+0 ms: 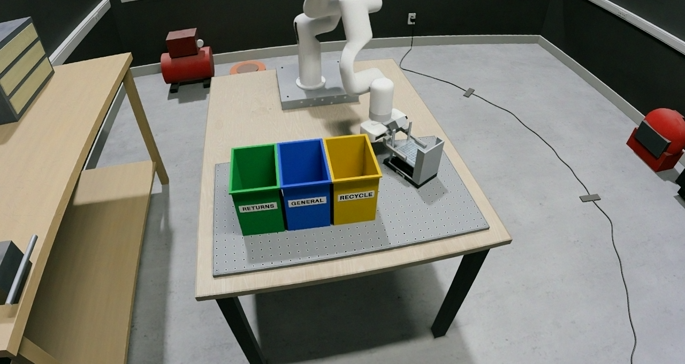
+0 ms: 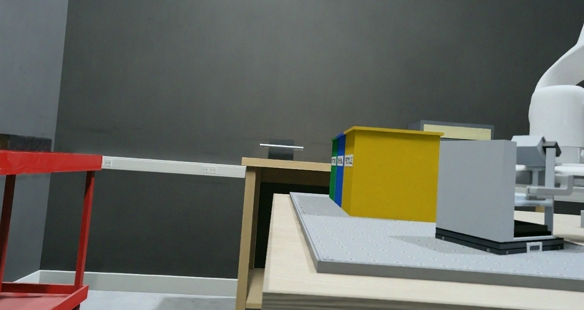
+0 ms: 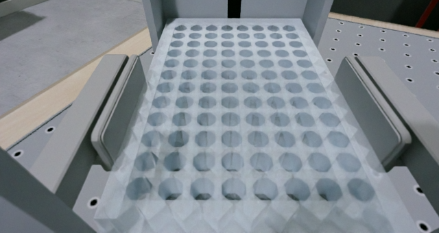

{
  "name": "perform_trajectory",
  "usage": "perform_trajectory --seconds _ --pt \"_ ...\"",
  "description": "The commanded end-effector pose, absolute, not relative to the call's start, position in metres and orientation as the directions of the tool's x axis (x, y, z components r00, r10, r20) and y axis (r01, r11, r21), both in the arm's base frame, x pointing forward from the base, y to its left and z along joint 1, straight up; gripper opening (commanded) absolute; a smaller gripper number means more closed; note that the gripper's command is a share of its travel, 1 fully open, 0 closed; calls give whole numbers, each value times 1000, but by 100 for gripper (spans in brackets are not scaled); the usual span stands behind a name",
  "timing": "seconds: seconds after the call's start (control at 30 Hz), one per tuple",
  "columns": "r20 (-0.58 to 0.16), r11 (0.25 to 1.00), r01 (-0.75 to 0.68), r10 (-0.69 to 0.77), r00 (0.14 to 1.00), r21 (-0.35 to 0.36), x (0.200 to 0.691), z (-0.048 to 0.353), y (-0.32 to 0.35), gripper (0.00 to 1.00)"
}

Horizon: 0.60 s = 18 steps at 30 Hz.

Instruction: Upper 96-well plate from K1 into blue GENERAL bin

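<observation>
Along the far edge of the counter [image 1: 253, 93] [image 2: 285, 247] [image 3: 51, 103], in the top view, the white xArm 5 [image 1: 356, 31] [image 2: 559, 108] stood on its grey base plate [image 1: 289, 93] and reached toward the right edge. A perforated grey board [image 1: 416, 213] [image 2: 367, 243] [image 3: 387, 38] covered the nearer part, leaving wood bare along the near edge. On it, from the left edge inward, three bins stood upright side by side: the green RETURNS bin [image 1: 260, 222] [image 2: 333, 183], the blue GENERAL bin [image 1: 306, 218] [image 2: 340, 185] and the yellow RECYCLE bin [image 1: 354, 208] [image 2: 392, 173] (the blue one sat snugly in the middle). Between the yellow bin and the right edge stood stack rack K1 [image 1: 426, 162] [image 2: 475, 189] [image 3: 199, 1], on a black base. The BIO Gripper G2 [image 1: 406, 146] [image 2: 534, 196] [image 3: 240, 106] was closed on the upper 96-well plate [image 1: 409, 151] [image 2: 530, 200] [image 3: 230, 96], one pad along each long side. That plate was level, raised over the black base but within the rack's uprights, well apart from the GENERAL bin. Whether the lower plate lay beneath, I could not tell.
</observation>
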<state>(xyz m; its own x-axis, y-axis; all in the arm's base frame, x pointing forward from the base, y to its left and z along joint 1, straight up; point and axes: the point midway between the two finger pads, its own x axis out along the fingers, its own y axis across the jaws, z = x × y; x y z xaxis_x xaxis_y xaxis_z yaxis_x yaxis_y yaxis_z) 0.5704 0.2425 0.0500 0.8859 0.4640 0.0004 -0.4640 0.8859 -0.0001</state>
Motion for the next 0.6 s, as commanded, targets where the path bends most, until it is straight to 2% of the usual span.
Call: perform_trajectory --seconds 0.0,0.57 --pt "3 886 -464 464 886 -3 571 53 243 0" --pt "3 886 -464 464 886 -3 571 78 243 0"
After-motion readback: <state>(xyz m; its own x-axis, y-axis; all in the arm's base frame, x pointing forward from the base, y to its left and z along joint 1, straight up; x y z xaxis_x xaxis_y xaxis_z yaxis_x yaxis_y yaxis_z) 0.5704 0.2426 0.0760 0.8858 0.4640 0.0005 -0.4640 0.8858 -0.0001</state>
